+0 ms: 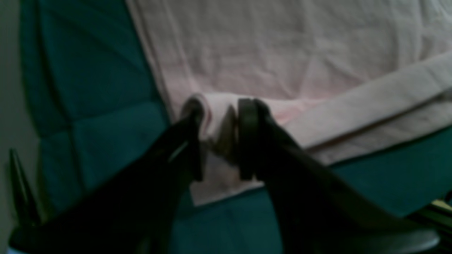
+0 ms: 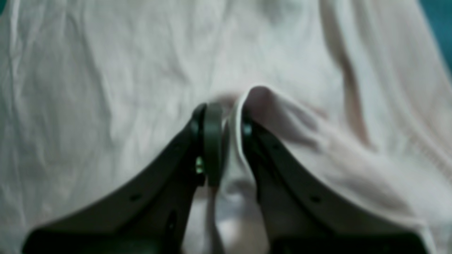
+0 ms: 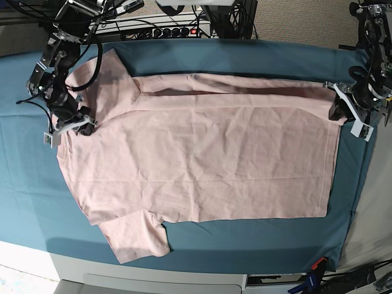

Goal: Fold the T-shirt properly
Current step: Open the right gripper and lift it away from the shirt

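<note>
The T-shirt (image 3: pixel 202 159) lies spread flat, plain side up, on the teal table cloth (image 3: pixel 202 236), with its long axis running across the base view: collar end at that view's left, hem end at its right. One long edge, the far one in the base view, is already turned inward as a narrow strip; the near sleeve (image 3: pixel 138 236) lies unfolded. The left gripper (image 1: pixel 220 137) is at the hem corner on the base view's right. Its jaws stand slightly apart with a bunched fold of pink fabric between them; whether the fabric is firmly pinched or merely resting there cannot be told. The right gripper (image 2: pixel 226 135) is at the collar end, jaws nearly together, with a raised ridge of cloth between them; grip firmness is equally unclear. The two grippers thus sit at opposite ends of the long axis, along the folded edge. Judgement: each arm is nearest its own end, and the remaining garment lies toward the near table edge.
</note>
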Tool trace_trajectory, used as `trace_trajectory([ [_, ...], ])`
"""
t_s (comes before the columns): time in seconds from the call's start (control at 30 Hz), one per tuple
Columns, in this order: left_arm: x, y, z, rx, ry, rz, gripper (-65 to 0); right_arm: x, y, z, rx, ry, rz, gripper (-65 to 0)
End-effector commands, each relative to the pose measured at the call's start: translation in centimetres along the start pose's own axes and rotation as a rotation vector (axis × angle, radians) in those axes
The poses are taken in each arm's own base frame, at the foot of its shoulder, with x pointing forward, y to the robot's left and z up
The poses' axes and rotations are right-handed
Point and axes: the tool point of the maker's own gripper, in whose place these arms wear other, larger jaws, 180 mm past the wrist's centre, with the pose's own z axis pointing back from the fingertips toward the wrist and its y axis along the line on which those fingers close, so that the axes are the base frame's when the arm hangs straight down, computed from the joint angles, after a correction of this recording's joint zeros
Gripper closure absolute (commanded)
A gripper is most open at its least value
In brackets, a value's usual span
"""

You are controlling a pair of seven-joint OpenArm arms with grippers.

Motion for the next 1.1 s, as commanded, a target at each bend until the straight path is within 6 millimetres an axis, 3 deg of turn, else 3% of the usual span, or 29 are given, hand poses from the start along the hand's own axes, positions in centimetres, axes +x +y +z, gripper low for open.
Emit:
trace_trajectory([
  [0.0,1.4,0.6,0.5,0.020,-0.043,-0.020,-15.6,2.6,0.3,0.3,0.009,-0.079,0.015,-8.2],
  [0.27,2.3,1.9,0.5,0.091,-0.081,-0.036,-15.6,5.8,1.3,0.2,0.025,-0.154,0.022,-8.2],
  [0.47,3.0,2.8,0.6,0.132,-0.085,-0.069,-15.6,7.7,0.9,0.4,-0.019,-0.204,0.061,-8.1],
  [0.7,3.0,5.0,1.0,0.249,-0.057,-0.086,-15.6,7.8,0.1,0.9,-0.057,-0.151,0.092,-8.2],
  [0.83,2.6,6.1,1.7,0.278,-0.036,-0.064,-15.6,7.5,-1.1,3.4,-0.088,-0.113,0.073,-9.1],
  [0.93,2.3,6.9,2.5,0.298,-0.026,-0.058,-17.5,6.7,-2.7,6.2,-0.101,-0.139,0.064,-18.2],
  [1.07,1.8,7.9,3.4,0.321,0.005,-0.086,-21.8,3.5,-5.6,9.8,-0.153,-0.122,0.018,-22.1],
])
